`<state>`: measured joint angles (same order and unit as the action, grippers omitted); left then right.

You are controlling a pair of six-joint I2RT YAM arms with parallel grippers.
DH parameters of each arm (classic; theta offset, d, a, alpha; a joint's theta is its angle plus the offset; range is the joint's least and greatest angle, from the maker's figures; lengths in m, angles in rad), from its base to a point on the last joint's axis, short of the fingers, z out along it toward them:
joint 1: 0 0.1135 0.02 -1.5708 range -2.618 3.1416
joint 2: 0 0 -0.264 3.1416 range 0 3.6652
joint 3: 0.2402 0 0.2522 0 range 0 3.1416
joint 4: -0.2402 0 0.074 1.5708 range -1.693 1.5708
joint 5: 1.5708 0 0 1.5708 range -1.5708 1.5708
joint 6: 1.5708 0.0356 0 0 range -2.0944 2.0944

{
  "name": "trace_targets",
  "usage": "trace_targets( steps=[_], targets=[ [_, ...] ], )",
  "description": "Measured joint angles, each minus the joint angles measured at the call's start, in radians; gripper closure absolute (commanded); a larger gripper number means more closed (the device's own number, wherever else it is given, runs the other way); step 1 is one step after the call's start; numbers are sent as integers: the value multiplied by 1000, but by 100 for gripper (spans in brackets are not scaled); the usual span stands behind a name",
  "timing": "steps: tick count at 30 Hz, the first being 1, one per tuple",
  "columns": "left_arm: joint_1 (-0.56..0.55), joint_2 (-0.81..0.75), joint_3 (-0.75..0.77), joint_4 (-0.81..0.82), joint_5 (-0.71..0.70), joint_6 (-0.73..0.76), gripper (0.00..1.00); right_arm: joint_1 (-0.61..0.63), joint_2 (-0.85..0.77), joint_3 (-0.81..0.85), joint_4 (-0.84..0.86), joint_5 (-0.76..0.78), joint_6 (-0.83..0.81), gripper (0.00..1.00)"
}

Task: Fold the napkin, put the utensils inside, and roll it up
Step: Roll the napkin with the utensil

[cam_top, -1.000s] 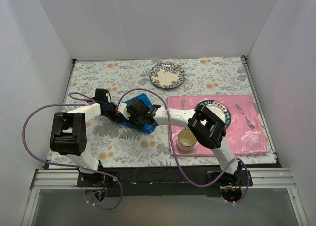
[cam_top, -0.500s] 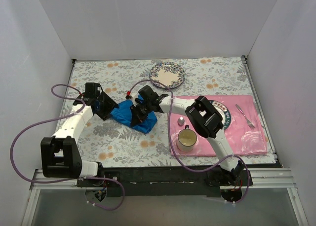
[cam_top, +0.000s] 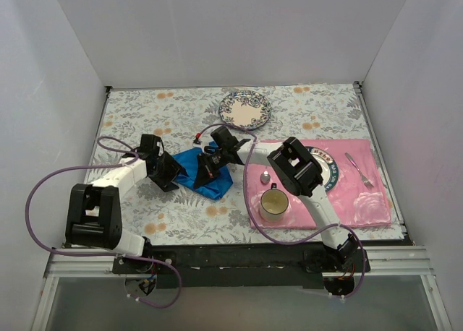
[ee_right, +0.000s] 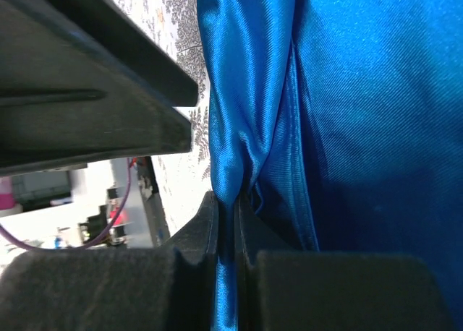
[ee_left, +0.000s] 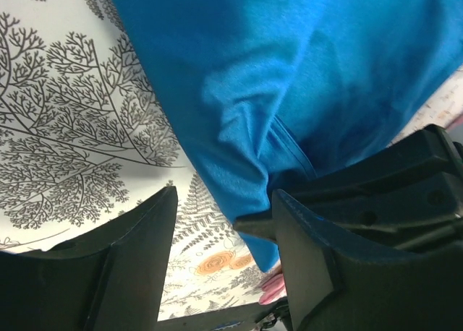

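I see the table under its grey leaf-print cover, walled in white on three sides. On its right half lies the pink placemat. The napkin sits bunched in a blue heap just left of the placemat, about mid-table, not laid flat. A patterned plate stands near the far edge, apart from everything else. A second plate rests on the placemat, partly hidden by my right arm. A cup sits on the placemat's near left corner.

My right gripper reaches in from the right and is down on the heap. In its wrist view its fingers are pressed together with a pleat of blue cloth pinched between them, so it is gripping the napkin. My left gripper is at the napkin's left edge. Its fingers stand apart with nothing between them, and the cloth lies just beyond the tips.

A fork lies on the placemat, right of the second plate. I cannot pick out the other utensils for certain.
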<state>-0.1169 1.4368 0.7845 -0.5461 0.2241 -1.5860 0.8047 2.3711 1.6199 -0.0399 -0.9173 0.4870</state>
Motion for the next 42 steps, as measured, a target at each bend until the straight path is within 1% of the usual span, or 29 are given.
trace_targets(
  steps=[2, 5, 9, 13, 15, 17, 20, 23, 26, 27, 30, 31, 33, 34, 36, 37, 40, 42],
  targets=[
    [-3, 26, 0, 8, -4, -4, 51, -1, 8, 0, 11, -14, 28, 99],
    [-5, 51, 0, 9, -23, -16, 62, -3, 13, 2, 15, -26, 47, 99],
    [-5, 50, -11, 39, -24, -26, 62, -5, 20, 8, 11, -29, 58, 99],
    [-5, -54, -42, 60, -26, -31, 61, -6, 24, 16, -1, -29, 57, 99],
    [-5, -127, -43, 72, -26, -30, 64, -7, 29, 26, -11, -33, 56, 99],
    [-5, -163, -33, 95, -25, -31, 68, -8, 33, 33, -18, -36, 54, 99],
    [-5, -105, 0, 142, -18, -34, 71, -10, 34, 34, -21, -37, 46, 99],
    [-5, 4, 16, 196, -11, -40, 75, -11, 34, 35, -27, -37, 34, 99],
    [-5, 111, 22, 219, -11, -41, 80, -11, 33, 37, -34, -33, 24, 98],
    [-5, 142, 23, 221, -14, -43, 81, -11, 32, 38, -38, -30, 20, 97],
    [-1, 170, 28, 236, -4, -45, 82, -11, 26, 42, -61, -15, 2, 88],
    [-1, 170, 27, 238, -5, -45, 83, -10, 23, 46, -74, -8, -11, 81],
    [-1, 169, 22, 245, -8, -45, 84, -6, 15, 64, -121, 23, -46, 73],
    [-1, 169, 18, 251, -7, -45, 84, -3, 8, 74, -153, 45, -71, 65],
    [0, 168, 7, 270, -5, -45, 85, 8, -7, 105, -229, 106, -122, 56],
    [1, 167, 2, 280, -2, -45, 85, 14, -17, 122, -267, 140, -150, 48],
    [2, 166, -14, 315, 6, -46, 85, 47, -70, 144, -357, 288, -253, 34],
    [2, 166, -20, 329, 9, -46, 85, 76, -116, 140, -390, 410, -322, 30]
  ],
)
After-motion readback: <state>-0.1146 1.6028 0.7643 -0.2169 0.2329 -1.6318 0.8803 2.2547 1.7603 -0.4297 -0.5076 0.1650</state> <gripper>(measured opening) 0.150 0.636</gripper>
